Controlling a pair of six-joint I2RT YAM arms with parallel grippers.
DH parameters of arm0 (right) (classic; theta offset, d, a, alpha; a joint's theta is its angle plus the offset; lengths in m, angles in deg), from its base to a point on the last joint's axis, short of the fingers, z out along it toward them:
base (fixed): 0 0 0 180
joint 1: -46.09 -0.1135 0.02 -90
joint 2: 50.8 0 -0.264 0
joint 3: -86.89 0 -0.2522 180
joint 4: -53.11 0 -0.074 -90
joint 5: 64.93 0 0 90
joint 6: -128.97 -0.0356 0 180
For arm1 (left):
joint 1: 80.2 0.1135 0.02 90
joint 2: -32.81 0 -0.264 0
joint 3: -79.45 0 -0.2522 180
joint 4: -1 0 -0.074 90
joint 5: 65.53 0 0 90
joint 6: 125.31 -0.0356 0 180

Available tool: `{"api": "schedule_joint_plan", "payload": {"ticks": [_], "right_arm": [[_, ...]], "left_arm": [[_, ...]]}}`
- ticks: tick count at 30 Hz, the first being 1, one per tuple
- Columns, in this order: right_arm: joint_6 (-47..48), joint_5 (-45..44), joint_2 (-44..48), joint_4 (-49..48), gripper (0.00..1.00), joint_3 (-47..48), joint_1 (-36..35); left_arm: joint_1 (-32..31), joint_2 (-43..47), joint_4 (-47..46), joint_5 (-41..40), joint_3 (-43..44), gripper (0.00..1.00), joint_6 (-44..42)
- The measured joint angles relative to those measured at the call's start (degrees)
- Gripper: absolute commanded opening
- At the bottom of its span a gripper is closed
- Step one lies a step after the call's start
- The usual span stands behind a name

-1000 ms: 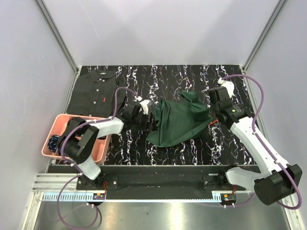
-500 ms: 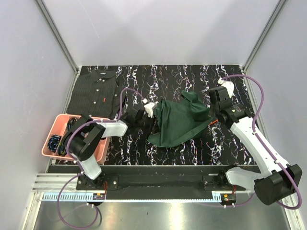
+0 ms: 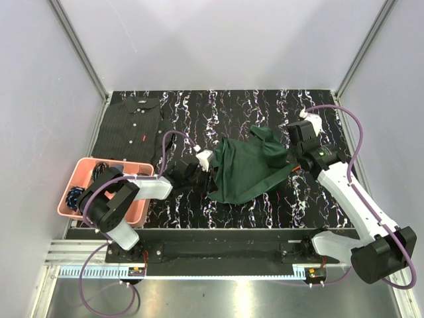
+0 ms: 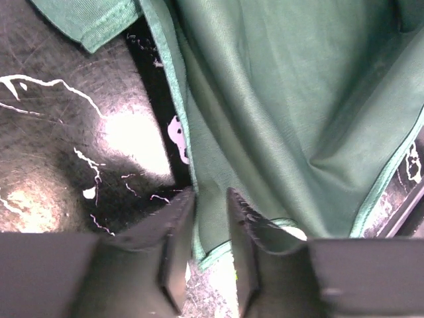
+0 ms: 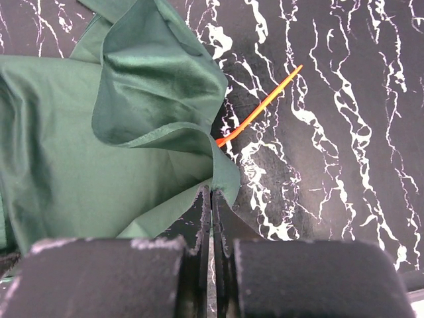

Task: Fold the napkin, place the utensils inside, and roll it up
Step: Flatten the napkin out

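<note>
Left wrist view: the left pincer [image 4: 205,218] stands narrowly apart astride the near hem of the napkin [image 4: 278,119], which spreads away over the bench [image 4: 66,132]. Across it, the right pincer [image 5: 212,199], clamped shut, seemingly pinches the opposite corner. Beyond, the fork [image 5: 262,106] lies slantwise, one end at the cloth's edge, nearer the right arm.

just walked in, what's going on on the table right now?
Both arms are working the green napkin, which lies rumpled and unfolded mid-table. The right gripper is shut on a corner of its right side. The left gripper straddles the left hem, jaws narrowly apart with the cloth between them, not visibly clamped. The orange fork lies on the table beside the right gripper, one end tucked at the napkin's edge. No fold or roll made yet.
</note>
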Motion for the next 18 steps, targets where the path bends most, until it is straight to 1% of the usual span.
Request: {"api": "schedule_joint_plan", "payload": {"ticks": [1, 2, 3, 7, 9, 13, 16, 18], "right_arm": [[-0.02, 0.22, 0.00, 0.00, 0.00, -0.04, 0.00], [-0.04, 0.42, 0.02, 0.00, 0.00, -0.07, 0.00], [-0.07, 0.46, 0.04, 0.00, 0.00, -0.07, 0.00], [-0.11, 0.50, 0.11, -0.02, 0.00, -0.07, 0.00], [-0.09, 0.50, 0.09, -0.13, 0.00, -0.07, 0.00], [0.31, 0.42, -1.01, -0.04, 0.00, 1.42, 0.13], [1.44, 0.42, -3.72, 0.28, 0.00, 6.78, 0.79], [2.56, 0.33, -5.57, 0.09, 0.00, 12.20, 1.64]], "left_arm": [[-0.11, -0.11, 0.02, -0.35, -0.04, 0.14, 0.35], [-0.20, -0.15, 0.02, -0.66, -0.17, 0.03, 0.83], [-0.24, -0.15, 0.04, -0.98, -0.39, 0.00, 1.33], [-0.42, 0.13, -0.24, -1.33, -0.72, 0.00, 3.02], [-0.39, 0.79, 1.11, -1.40, -0.59, 0.00, 3.61], [-0.26, 4.57, 11.41, -2.16, 1.66, 0.00, 3.58], [0.76, 9.51, 19.91, -2.51, 8.02, 0.00, 3.37], [2.75, 12.90, 22.75, -2.34, 14.10, 0.00, 3.19]]}}
